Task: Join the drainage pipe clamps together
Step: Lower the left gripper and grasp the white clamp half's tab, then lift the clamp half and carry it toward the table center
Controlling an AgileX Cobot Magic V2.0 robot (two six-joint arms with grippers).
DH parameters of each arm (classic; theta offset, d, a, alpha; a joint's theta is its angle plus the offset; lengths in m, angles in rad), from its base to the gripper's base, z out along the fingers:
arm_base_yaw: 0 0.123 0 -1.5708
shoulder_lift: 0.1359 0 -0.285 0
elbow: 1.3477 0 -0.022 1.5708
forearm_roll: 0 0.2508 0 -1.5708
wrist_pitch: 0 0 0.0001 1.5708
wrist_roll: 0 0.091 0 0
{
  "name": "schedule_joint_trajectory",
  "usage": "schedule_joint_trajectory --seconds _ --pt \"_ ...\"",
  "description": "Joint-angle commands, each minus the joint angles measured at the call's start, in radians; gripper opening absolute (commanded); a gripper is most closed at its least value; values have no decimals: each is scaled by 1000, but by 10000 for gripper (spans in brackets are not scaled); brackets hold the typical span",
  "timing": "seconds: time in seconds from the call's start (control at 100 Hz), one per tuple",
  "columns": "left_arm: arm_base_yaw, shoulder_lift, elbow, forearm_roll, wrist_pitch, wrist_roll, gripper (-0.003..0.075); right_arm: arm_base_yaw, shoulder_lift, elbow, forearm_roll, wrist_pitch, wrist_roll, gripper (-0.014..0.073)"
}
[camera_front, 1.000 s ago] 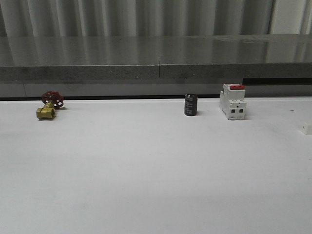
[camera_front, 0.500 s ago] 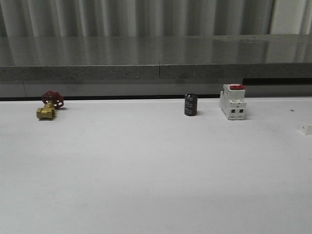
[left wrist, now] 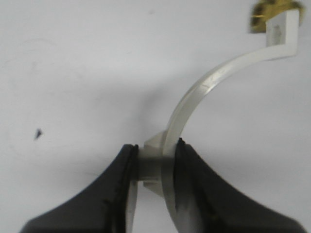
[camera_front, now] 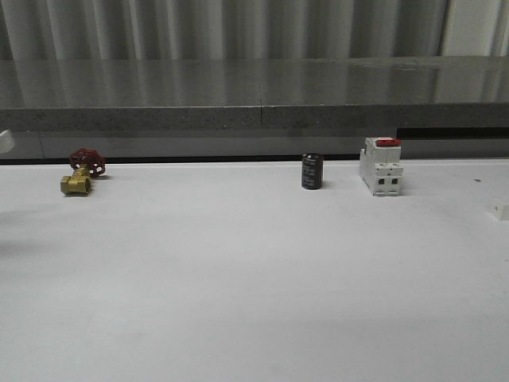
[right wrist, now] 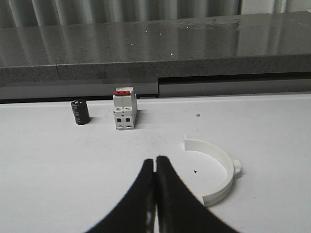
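In the left wrist view my left gripper is shut on one white drainage pipe clamp, pinching its side lug and band. The arc curves away from the fingers to a flat end tab, held above the white table. A white bit at the front view's left edge may be that clamp's end. The other drainage pipe clamp lies flat on the table in the right wrist view, a short way beside my right gripper. That gripper is shut with nothing between its fingers.
A brass valve with a red handwheel sits at the back left, also seen past the held clamp's tab. A black cylinder and a white switch block with a red top stand at the back. A small white piece lies at the right edge.
A white bit has come into the front view at its left edge. The valve, the black cylinder and the switch block have stayed where they were.
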Motion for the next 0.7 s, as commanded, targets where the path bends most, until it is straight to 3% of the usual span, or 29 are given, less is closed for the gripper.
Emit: schedule_joint_trajectory --seconds 0.0,0.35,0.49,0.69 --pt "-87 -85 -25 -6 3 -97 78 -4 -17 -16 -6 -84 -4 -67" --pt "-493 -66 -25 249 -34 -538 78 -4 -17 -16 -6 -84 -4 -67" --pt "-584 -9 -28 249 -89 -601 79 -4 -17 -16 -6 -84 -4 -67" --pt "-629 80 -39 249 -124 -629 80 -4 -17 -16 -6 -84 -4 -67"
